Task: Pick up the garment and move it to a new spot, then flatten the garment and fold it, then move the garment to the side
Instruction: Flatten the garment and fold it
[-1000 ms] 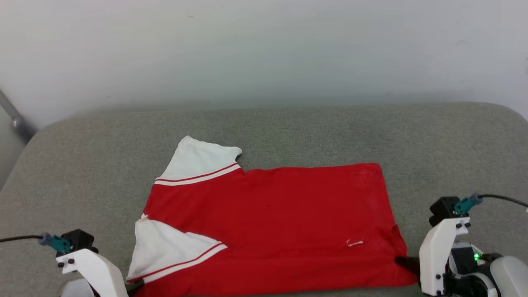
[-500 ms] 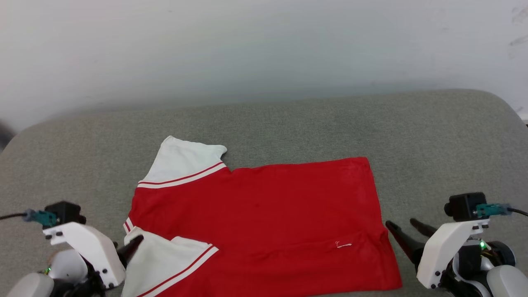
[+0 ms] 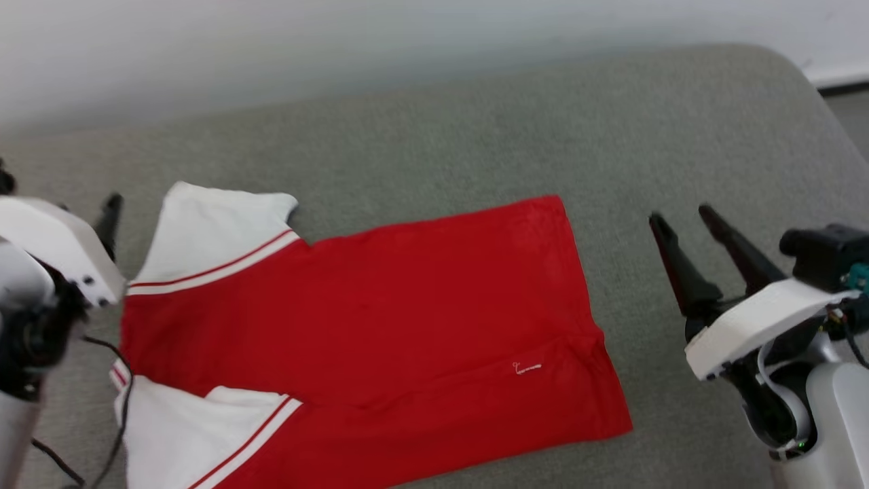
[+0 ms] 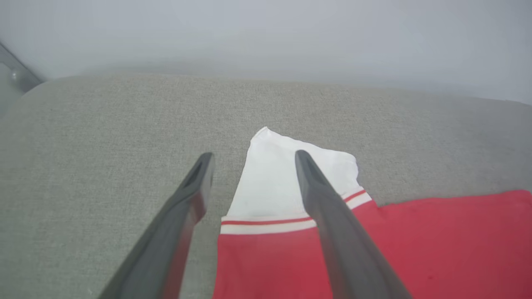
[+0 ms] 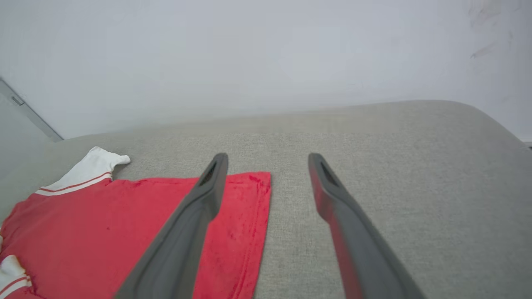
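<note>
- Our left gripper [image 4: 253, 158] is at the left end, jaws wide apart and holding nothing. In its wrist view one finger crosses the far sleeve [image 3: 210, 231] and the other lies over bare cushion [image 3: 441, 136]. We cannot tell whether either touches.
- The near sleeve [image 3: 183, 435] lies at the same end, closer to us, partly cut off by the bottom edge of the head view.
- The garment [image 3: 380, 319] lies flat on the cushion, plain red side up. Its long axis runs left to right between our two grippers, sleeves to the left.
- The hem [image 3: 590, 319] forms the right end, slanting a little.
- Our right gripper [image 3: 681, 216] stands beyond the hem over bare cushion, clear of the cloth, jaws spread and empty.
- We judge that each arm is nearer its own end, so a fold would take sleeve side and hem side together.
</note>
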